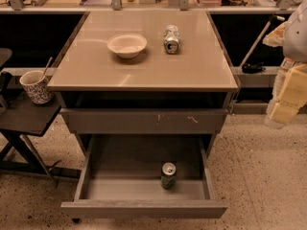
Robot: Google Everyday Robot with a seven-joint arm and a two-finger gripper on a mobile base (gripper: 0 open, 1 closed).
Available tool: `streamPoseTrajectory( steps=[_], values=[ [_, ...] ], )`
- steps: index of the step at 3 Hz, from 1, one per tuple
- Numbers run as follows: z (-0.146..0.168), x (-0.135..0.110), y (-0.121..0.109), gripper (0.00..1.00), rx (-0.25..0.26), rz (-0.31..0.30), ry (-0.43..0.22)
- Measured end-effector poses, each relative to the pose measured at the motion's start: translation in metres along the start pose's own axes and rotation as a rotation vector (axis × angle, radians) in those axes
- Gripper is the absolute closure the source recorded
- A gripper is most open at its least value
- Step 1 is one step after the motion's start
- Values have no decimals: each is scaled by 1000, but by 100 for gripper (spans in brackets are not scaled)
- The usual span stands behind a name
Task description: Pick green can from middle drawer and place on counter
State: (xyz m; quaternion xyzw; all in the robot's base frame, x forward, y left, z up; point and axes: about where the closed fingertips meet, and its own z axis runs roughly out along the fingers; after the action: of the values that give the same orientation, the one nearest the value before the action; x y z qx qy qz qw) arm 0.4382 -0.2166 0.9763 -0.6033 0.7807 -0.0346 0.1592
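The green can point(168, 175) stands upright inside the open middle drawer point(144, 209), near its middle and a little right of centre. The drawer is pulled out low, under the tan counter point(144, 71). My gripper point(282, 110), with pale yellowish fingers, hangs in the air at the right edge of the camera view. It is to the right of the cabinet, higher than the counter top and well above and right of the can. It holds nothing that shows.
On the counter, a white bowl point(127, 45) sits beside a paler silver-grey can point(171, 38) lying on its side. A shut drawer front with pale scratches point(144, 121) is above the open drawer. A small dark side table point(24, 118) at left holds a patterned cup point(35, 86).
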Motion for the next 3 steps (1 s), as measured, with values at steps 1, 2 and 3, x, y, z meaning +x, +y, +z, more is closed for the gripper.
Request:
streamPoseTrajectory(
  steps=[1, 2, 3],
  values=[
    [0, 0, 0, 0, 0, 0, 0],
    [12, 3, -4, 0, 14, 26, -42],
    [59, 19, -5, 0, 8, 127, -147]
  ],
)
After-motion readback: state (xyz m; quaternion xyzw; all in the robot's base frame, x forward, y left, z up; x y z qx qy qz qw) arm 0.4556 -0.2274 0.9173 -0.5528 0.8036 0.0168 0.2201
